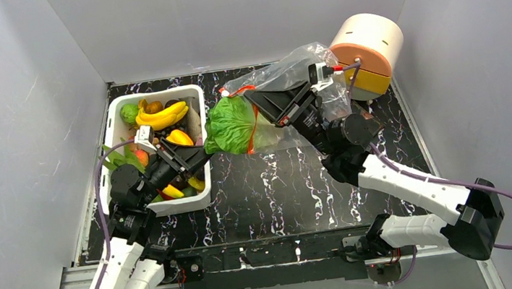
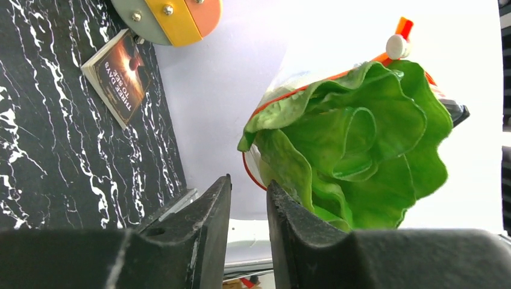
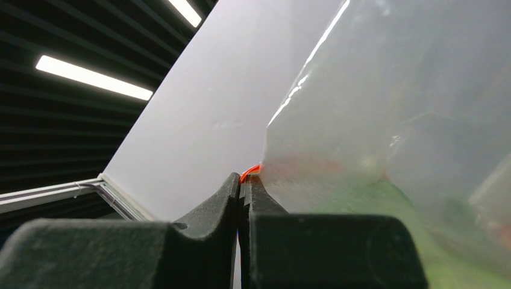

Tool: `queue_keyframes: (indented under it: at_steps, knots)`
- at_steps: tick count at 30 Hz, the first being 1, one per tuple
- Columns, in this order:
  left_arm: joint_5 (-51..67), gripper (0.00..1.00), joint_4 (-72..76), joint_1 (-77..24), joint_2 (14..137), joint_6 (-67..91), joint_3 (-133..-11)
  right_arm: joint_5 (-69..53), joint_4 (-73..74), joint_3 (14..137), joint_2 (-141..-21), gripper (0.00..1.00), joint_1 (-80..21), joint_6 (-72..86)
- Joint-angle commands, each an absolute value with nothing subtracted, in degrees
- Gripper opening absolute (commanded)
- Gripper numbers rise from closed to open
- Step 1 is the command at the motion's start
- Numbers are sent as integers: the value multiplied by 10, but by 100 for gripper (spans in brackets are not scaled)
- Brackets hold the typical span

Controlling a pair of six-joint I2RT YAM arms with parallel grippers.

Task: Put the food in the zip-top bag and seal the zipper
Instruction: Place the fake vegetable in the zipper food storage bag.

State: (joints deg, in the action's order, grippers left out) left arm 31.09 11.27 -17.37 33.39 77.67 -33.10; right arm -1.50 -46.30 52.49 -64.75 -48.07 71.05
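Top external: zip-top bag [image 1: 292, 68] is at the back of the table [image 1: 279, 185], right of centre, with its mouth facing left toward the white tub [image 1: 192, 90] and not sealed. The lettuce [image 1: 231, 125] sits in the mouth, part inside the clear plastic and part sticking out to the left. The zipper [image 1: 257, 126] runs as a red-orange line across the leaf, and left wrist view shows it looping round the lettuce edge, with a small white slider [image 2: 396, 46] at the top end. Right gripper [image 1: 250, 97] has the bag by its mouth edge. Right wrist view confirms this: fingers pressed together on the red-orange strip, clear film spreading off to the right. Can't tell whether the bag bottom touches the table or hangs free. Rest of the food is in the tub – bananas [image 1: 162, 115] on top, a green piece [image 1: 129, 113] at the back left corner, orange and red bits under the arm. Left gripper [image 1: 193, 162] hangs over the tub's right half, just beside the lettuce. Its fingers are a narrow gap apart with nothing between them. A round cream, orange and yellow block [image 1: 369, 43] sits in the far right corner, touching the bag's back end or just behind it. A dark brown printed book [image 2: 117, 75] lies flat on the table near that block.
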Motion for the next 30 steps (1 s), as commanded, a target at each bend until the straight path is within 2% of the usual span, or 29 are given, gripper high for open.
queue_keyframes:
  at_steps: [1, 3, 5, 10, 19, 24, 26, 30]
  knots:
    - [322, 28, 165, -175, 334, 828, -311, -18, -501, 567, -658, 0, -485, 717]
    - [321, 42, 187, -175, 330, 841, -302, -16, -502, 571, -665, 0, -486, 717]
    - [322, 50, 195, -175, 326, 841, -301, -15, -502, 576, -673, 0, -486, 717]
    - [331, 59, 200, -175, 316, 836, -301, -5, -505, 591, -691, 0, -486, 721]
    - [334, 54, 186, -175, 283, 820, -302, 13, -501, 638, -708, 0, -487, 708]
    - [327, 64, 197, -175, 272, 822, -308, 28, -499, 643, -708, 0, -487, 712]
    - [324, 64, 199, -175, 273, 821, -308, 26, -502, 646, -712, 0, -487, 717]
    - [328, 43, 245, -176, 297, 849, -295, 20, -505, 652, -718, 0, -491, 725]
